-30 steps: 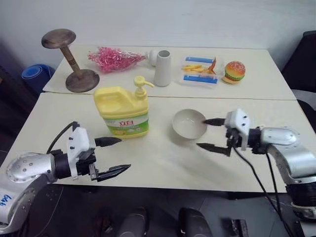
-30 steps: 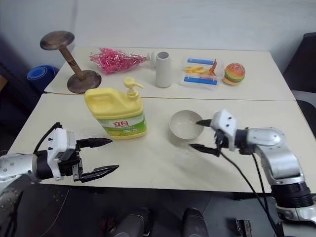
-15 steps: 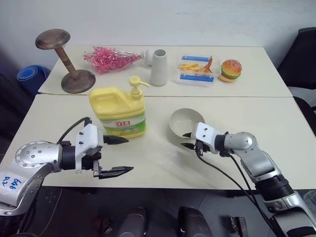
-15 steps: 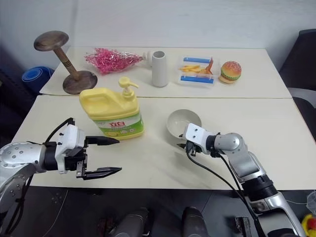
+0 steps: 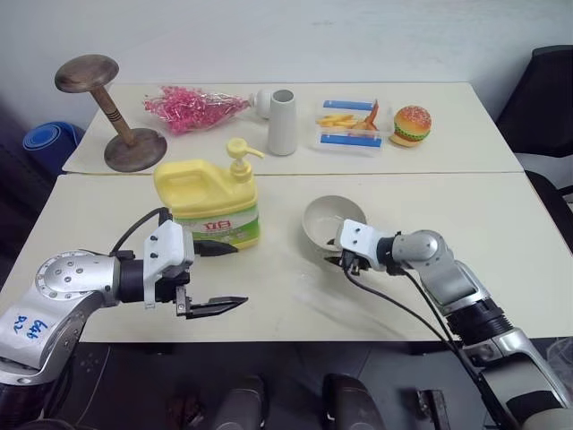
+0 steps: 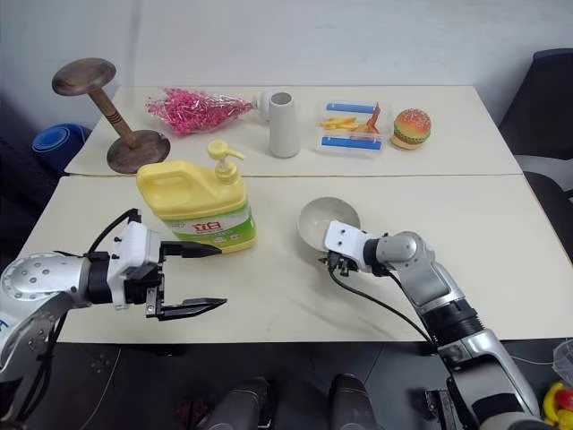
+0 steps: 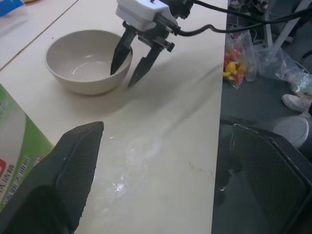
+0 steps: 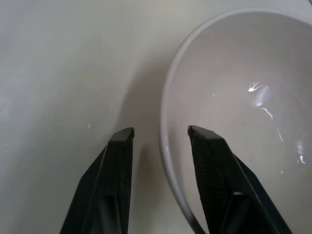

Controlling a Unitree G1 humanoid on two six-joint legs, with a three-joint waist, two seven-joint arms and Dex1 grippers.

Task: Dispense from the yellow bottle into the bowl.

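The bottle (image 5: 209,208) stands upright left of centre on the bench (image 5: 295,296), its pump nozzle (image 5: 242,152) pointing toward the frame's right, its handle on the left side. It is squat and yellow, with a green-and-white label bearing red characters; the label's lower left is hidden behind the left claw (image 5: 218,276). That claw gapes wide just in front of the bottle, its upper finger near the label. The bowl (image 5: 332,222), pale, smooth and round, sits at centre, right of the bottle. The right claw (image 7: 127,63) is narrowed astride the bowl's near rim, one finger inside and one outside; whether they pinch the wall is unclear.
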